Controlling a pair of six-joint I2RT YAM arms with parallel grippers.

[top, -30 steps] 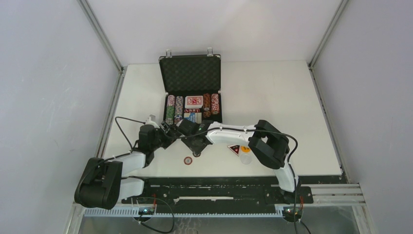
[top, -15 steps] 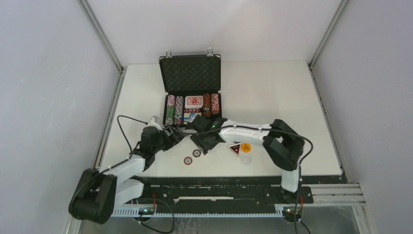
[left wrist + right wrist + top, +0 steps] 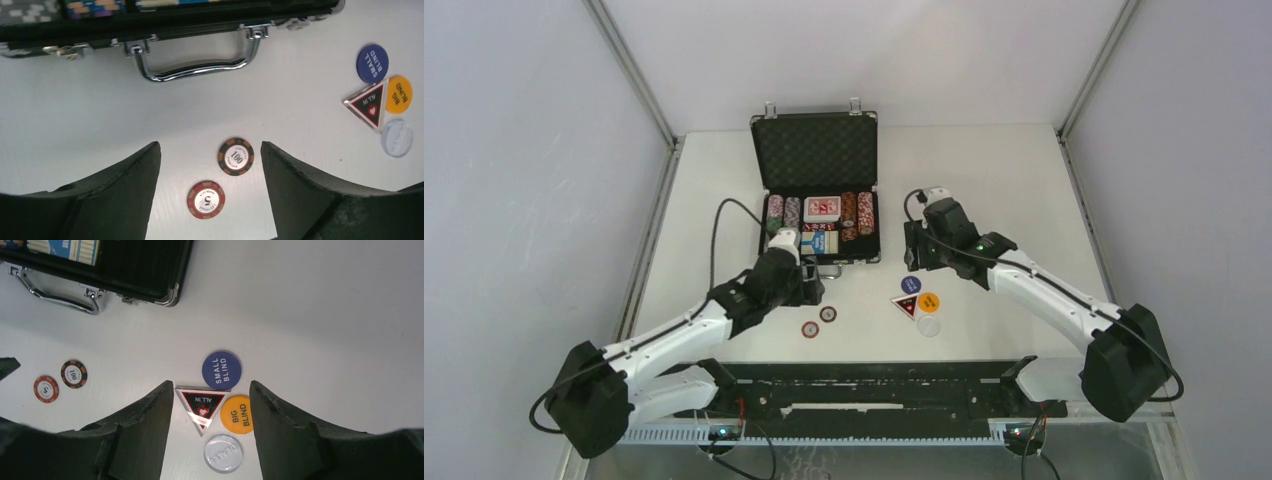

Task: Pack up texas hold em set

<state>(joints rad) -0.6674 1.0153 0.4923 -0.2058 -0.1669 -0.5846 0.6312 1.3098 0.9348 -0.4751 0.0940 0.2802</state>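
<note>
The black silver-edged case (image 3: pixel 815 150) lies open at the table's far middle. It holds rows of striped chips (image 3: pixel 774 222), a red deck (image 3: pixel 823 207) and a blue deck (image 3: pixel 819 241). A red "5" chip (image 3: pixel 206 197) and a brown "100" chip (image 3: pixel 235 156) lie on the table in front of the metal handle (image 3: pixel 200 67). My left gripper (image 3: pixel 210 147) is open and empty above them. My right gripper (image 3: pixel 211 386) is open and empty over the All In triangle (image 3: pixel 202 406), with the Small Blind (image 3: pixel 221 370), Big Blind (image 3: pixel 237 414) and clear Dealer button (image 3: pixel 223 453) close by. Red dice show between the two decks.
The table (image 3: pixel 1004 190) is white with grey walls on three sides. In the top view the two chips (image 3: pixel 818 321) and the dealer buttons (image 3: pixel 919 303) lie near the front edge, between the arms. The case's raised lid stands at the back.
My right arm has swung from across the front of the case to its right side, above the buttons. My left gripper has moved right, over the two loose chips. The 100 chip now shows.
</note>
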